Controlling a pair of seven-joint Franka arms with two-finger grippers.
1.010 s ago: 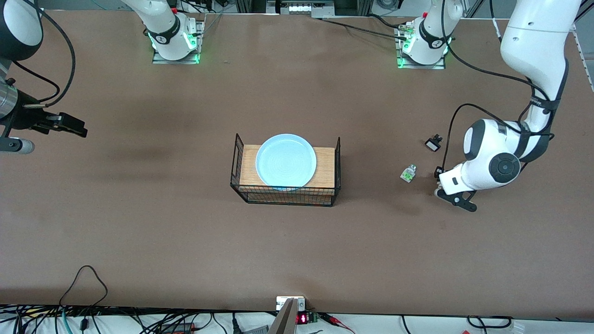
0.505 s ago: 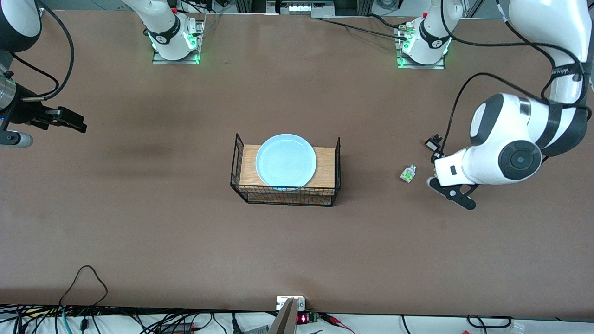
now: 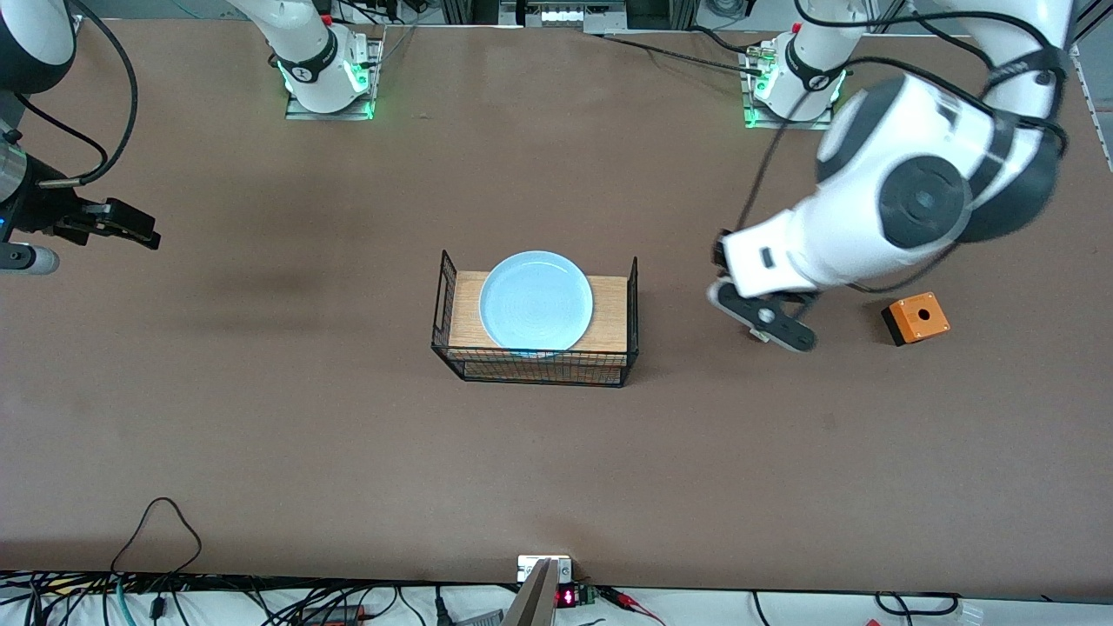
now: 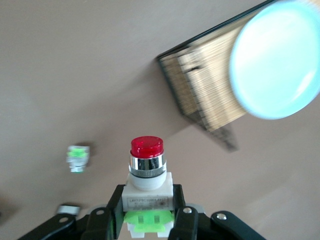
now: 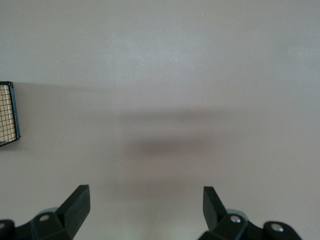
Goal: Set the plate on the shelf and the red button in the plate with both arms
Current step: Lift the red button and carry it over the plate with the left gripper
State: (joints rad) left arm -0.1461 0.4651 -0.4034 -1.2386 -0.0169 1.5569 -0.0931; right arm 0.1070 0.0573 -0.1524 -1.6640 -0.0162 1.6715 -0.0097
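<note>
The pale blue plate [image 3: 536, 301] lies on a wooden board inside the black wire basket [image 3: 632, 304] at the table's middle; it also shows in the left wrist view [image 4: 277, 65]. My left gripper [image 3: 763, 320] is up in the air over the table between the basket and an orange box. It is shut on the red button [image 4: 147, 165], gripping its white body with the red cap pointing away from the fingers [image 4: 148, 210]. My right gripper [image 3: 130, 230] is open and empty [image 5: 146, 200], waiting over bare table toward the right arm's end.
An orange box with a hole [image 3: 916, 318] sits toward the left arm's end. A white-green part without a red cap [image 4: 77, 157] lies on the table below the left gripper. The basket's corner [image 5: 9, 115] shows in the right wrist view.
The left arm has risen with the red button and swung toward the basket, uncovering the orange box and hiding the white-green part in the front view. The right arm has barely moved.
</note>
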